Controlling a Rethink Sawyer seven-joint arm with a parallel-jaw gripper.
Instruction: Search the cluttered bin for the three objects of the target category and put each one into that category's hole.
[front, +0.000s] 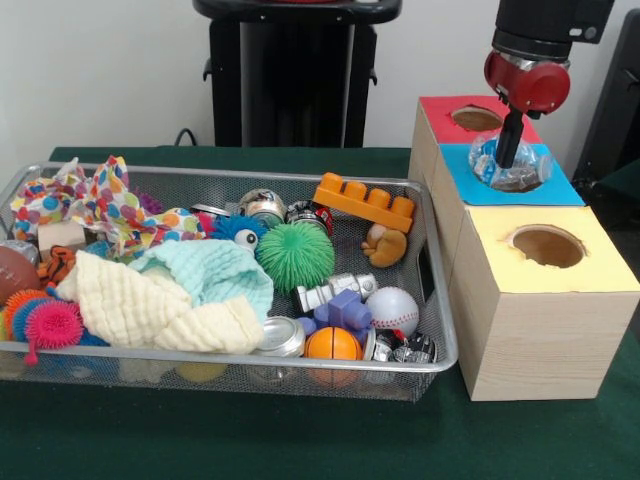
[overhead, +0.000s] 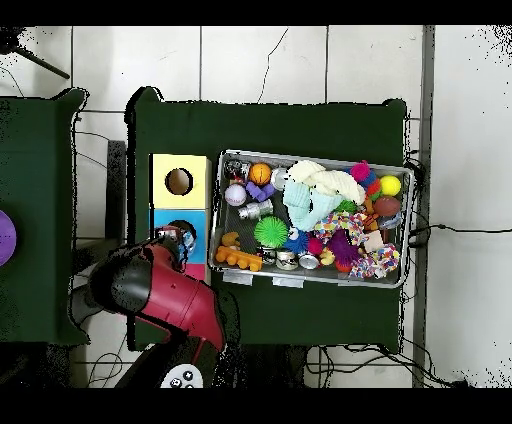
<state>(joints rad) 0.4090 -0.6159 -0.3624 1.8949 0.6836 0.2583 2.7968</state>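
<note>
**Operator:** One question first: what is the pincer (front: 510, 150) holding?

**Technician:** It stands over the blue box (front: 560, 186), reaching down into a crushed clear bottle (front: 508, 165) that sits at the blue hole. The fingers are hidden by the plastic, so I cannot tell how far they are spread or whether they grip. The bottle's placement suggests a drop into the matching hole is in hand.

**Operator:** Position relative to the worktop (front: 300, 440)?

**Technician:** In the front view, the three boxes run along the right edge: the red box (front: 440, 105) farthest back, blue in the middle, the yellow box (front: 560, 275) nearest the camera. The bin (front: 440, 340) fills the centre and left, just beside the boxes.

**Operator:** Any other bottles in the bin?

**Technician:** None that I can make out. Cloths (front: 160, 300), a green spiky ball (front: 296, 256), a baseball (front: 393, 311), cans (front: 280, 337) and an orange brick (front: 365, 202) cover much of the mesh, so remaining bottles may lie underneath. Expect digging.

**Operator:** What does each view add?

**Technician:** The front view shows the bottle and the box faces. The overhead view shows the arm (overhead: 165, 295) covering the red box and part of the blue one, leaving the yellow hole open, and gives the whole bin layout from above.
</note>
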